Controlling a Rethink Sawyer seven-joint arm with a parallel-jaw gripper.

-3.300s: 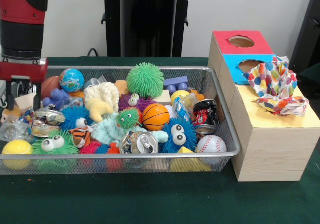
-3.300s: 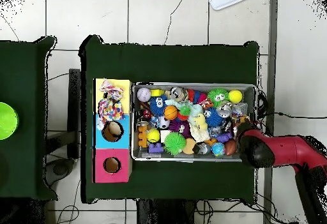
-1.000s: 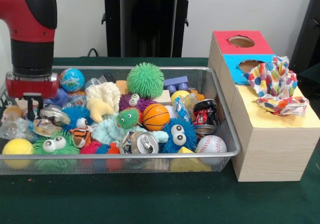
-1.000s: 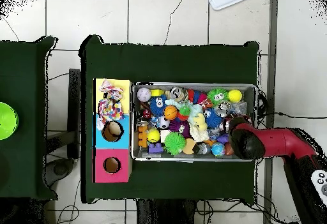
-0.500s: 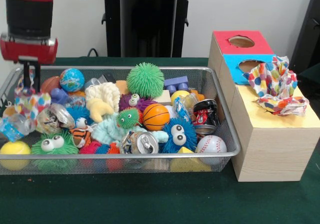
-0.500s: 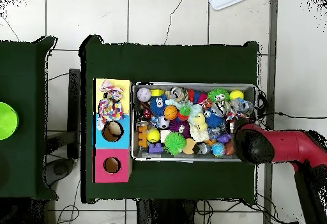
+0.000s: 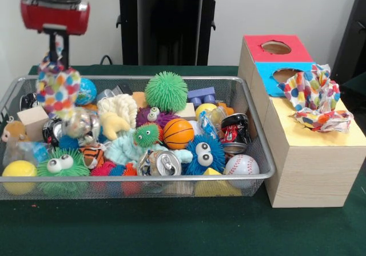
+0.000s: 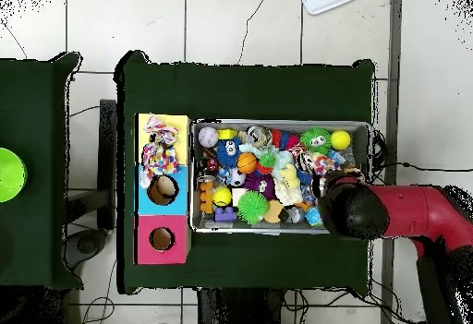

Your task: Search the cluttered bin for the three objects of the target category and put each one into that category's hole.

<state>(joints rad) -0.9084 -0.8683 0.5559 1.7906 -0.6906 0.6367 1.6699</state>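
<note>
My gripper [image 7: 58,55] hangs over the left end of the silver wire-mesh bin [image 7: 143,178]. It is shut on a white polka-dot cloth [image 7: 57,88], which dangles clear above the toys. Two more polka-dot cloths [image 7: 315,99] lie crumpled in a heap on the yellow top [image 7: 323,137] of the pale wooden box, and they cover the yellow-surround hole. In the overhead view the red arm [image 8: 397,213] covers the gripper at the bin's right end [image 8: 369,154], and the cloth heap [image 8: 160,150] lies on the box's yellow part.
The bin is packed with toys: a green spiky ball [image 7: 166,91], a small basketball [image 7: 178,133], a baseball [image 7: 242,166], a crushed can [image 7: 163,163], and a wooden block [image 7: 32,120]. The red-surround hole [image 7: 276,47] and blue-surround hole [image 7: 286,73] lie behind the yellow part.
The gripper has risen and moved right in the front view, lifting the polka-dot cloth out of the bin's left end. Some toys there have shifted.
</note>
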